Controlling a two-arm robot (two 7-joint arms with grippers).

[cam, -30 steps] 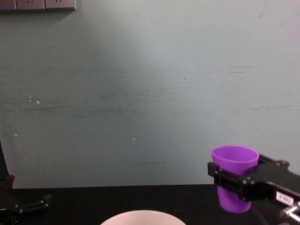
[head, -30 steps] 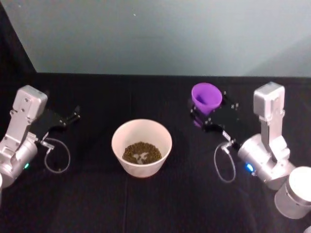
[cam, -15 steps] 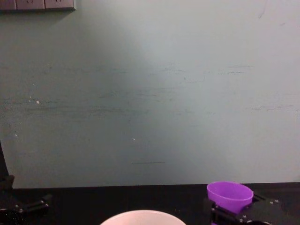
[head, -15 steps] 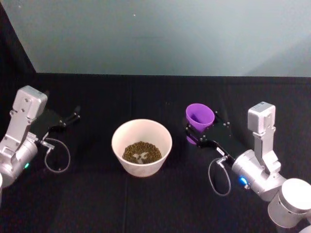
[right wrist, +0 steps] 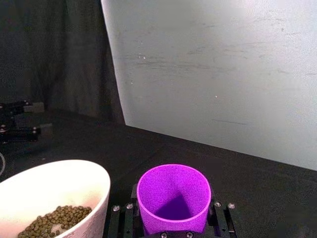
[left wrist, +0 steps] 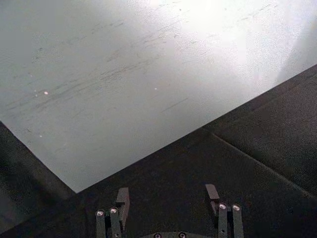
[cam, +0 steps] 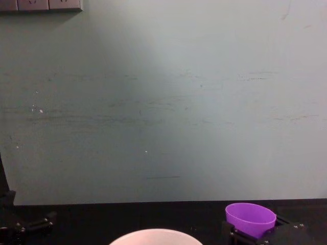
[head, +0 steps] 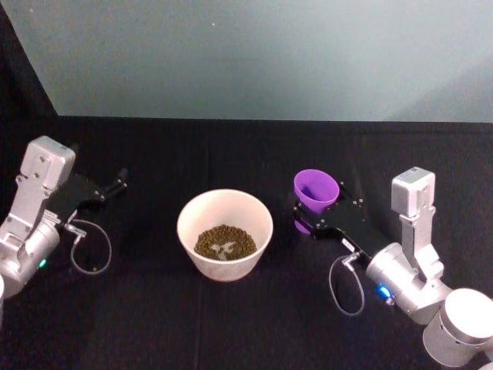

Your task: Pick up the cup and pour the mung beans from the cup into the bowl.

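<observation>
The purple cup [head: 316,190] stands upright to the right of the bowl [head: 225,206], and my right gripper [head: 310,214] is shut on it low on its sides. Looking into the cup [right wrist: 173,197] through the right wrist view, it holds nothing. The mung beans [head: 224,241] lie in a heap at the bottom of the pale bowl [right wrist: 54,183], and the beans [right wrist: 57,219] show there too. In the chest view the cup [cam: 250,218] sits just right of the bowl's rim [cam: 156,234]. My left gripper [left wrist: 168,196] is open over the black table, left of the bowl [head: 115,183].
A black cloth covers the table [head: 231,324], which ends at a pale teal wall [head: 254,54] behind. Loose cable loops hang from both wrists [head: 92,247].
My right gripper has brought the cup down and slightly toward me, from raised beside the bowl to near table height. The left arm has stayed still.
</observation>
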